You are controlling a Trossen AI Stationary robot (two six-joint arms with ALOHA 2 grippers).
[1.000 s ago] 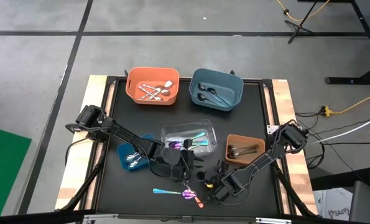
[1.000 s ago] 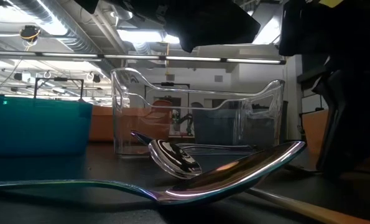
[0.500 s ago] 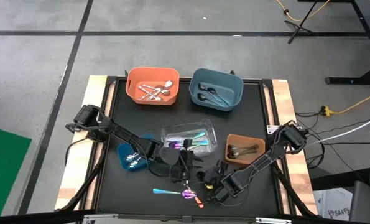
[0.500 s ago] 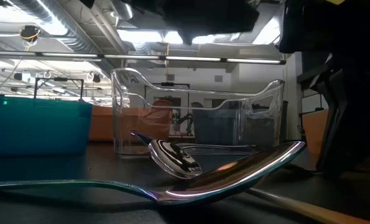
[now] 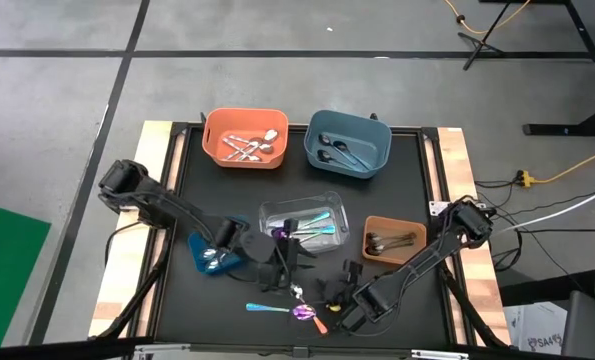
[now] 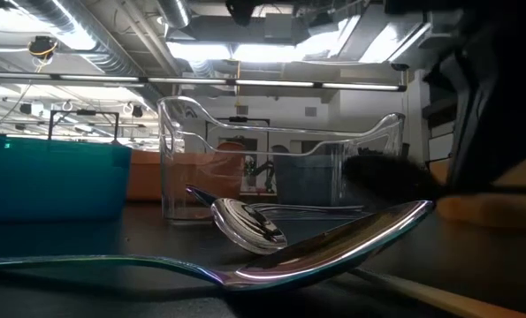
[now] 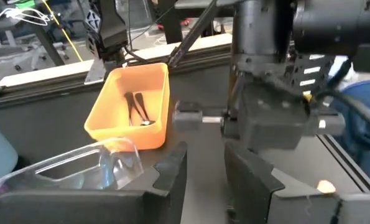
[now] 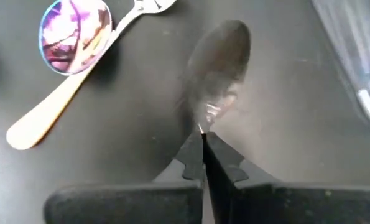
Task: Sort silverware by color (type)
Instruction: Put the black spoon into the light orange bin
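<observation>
I see the right tool [image 8: 203,144] clamped on the handle of a dark metal spoon [image 8: 217,65] above the black counter [image 5: 397,160], near the clear plastic bin [image 5: 299,212]; left tool [image 7: 203,177] stands wide, empty

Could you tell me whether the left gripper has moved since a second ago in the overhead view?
Yes. The left gripper has drawn back toward the table's left side, now sitting closer to the small blue bin but still overlapping the clear bin.
</observation>
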